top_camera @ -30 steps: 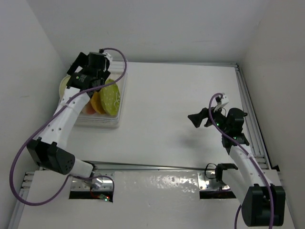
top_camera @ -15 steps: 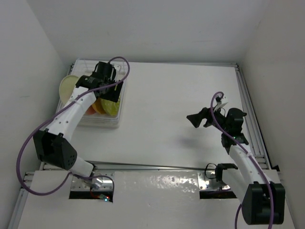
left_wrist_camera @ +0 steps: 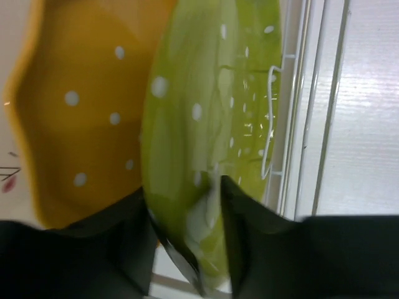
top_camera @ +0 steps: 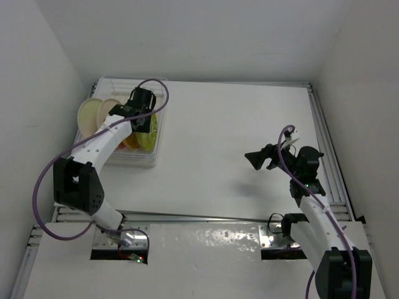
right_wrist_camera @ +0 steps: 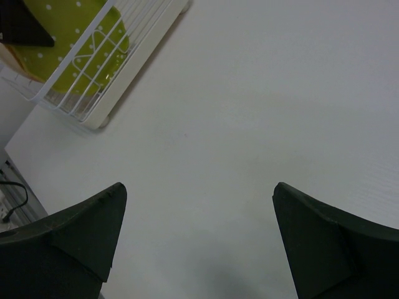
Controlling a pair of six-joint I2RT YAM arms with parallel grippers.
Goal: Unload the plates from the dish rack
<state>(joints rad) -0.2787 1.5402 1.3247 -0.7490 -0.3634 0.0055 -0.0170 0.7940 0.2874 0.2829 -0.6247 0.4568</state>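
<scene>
The white wire dish rack [top_camera: 128, 163] stands at the table's back left. In it stand a lime green dotted plate [top_camera: 150, 138], an orange dotted plate [top_camera: 129, 142] and two pale cream plates [top_camera: 88, 113] [top_camera: 111, 108]. My left gripper [top_camera: 144, 118] reaches down into the rack. In the left wrist view its jaws [left_wrist_camera: 182, 182] are partly open and straddle the rim of the lime plate [left_wrist_camera: 206, 93], with the orange plate [left_wrist_camera: 81, 93] just to the left. My right gripper [top_camera: 257, 157] is wide open and empty above bare table [right_wrist_camera: 199, 187].
The right wrist view shows the rack's near corner [right_wrist_camera: 118, 75] with the lime plate [right_wrist_camera: 62, 25] behind its wires. White walls close in at the left, back and right. A metal rail [top_camera: 327, 143] runs along the table's right edge.
My left gripper has moved slightly to the right from over the rack's middle and come down over the lime plate's rim. The right arm has barely shifted.
</scene>
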